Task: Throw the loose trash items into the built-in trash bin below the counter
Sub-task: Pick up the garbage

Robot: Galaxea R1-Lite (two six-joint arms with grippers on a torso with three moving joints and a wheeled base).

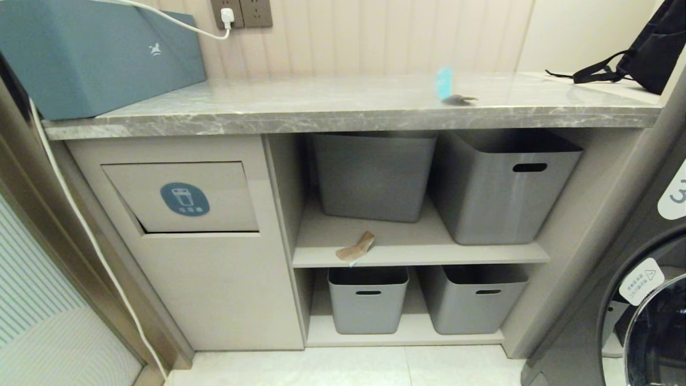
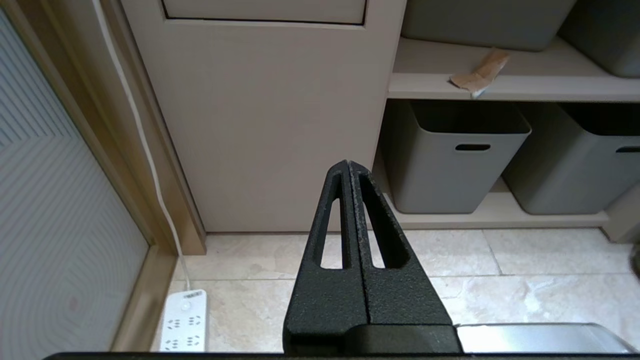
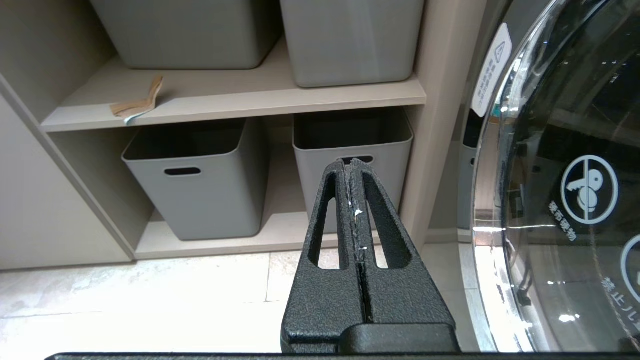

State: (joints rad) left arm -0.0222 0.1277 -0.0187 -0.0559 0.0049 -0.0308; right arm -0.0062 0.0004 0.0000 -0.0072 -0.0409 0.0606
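From the head camera, a veined grey marble counter (image 1: 343, 107) tops a matte beige cabinet whose rectangular tilting flap (image 1: 182, 197) carries a blue oval badge; the flap sits slightly ajar at its lower edge. One torn cardboard scrap (image 1: 449, 88), cyan face upright over a brown edge, stands on the counter toward the right. A second scrap (image 1: 355, 249), brown kraft and curled, lies at the front edge of the middle shelf, before smooth grey plastic tubs (image 1: 498, 182). In the left wrist view, the left gripper (image 2: 349, 165) hangs low before the plain cabinet front, its black grainy slotted fingers pressed together on nothing. In the right wrist view, the right gripper (image 3: 352, 162) is likewise closed and empty, beside a washer's glossy glass door (image 3: 560, 190).
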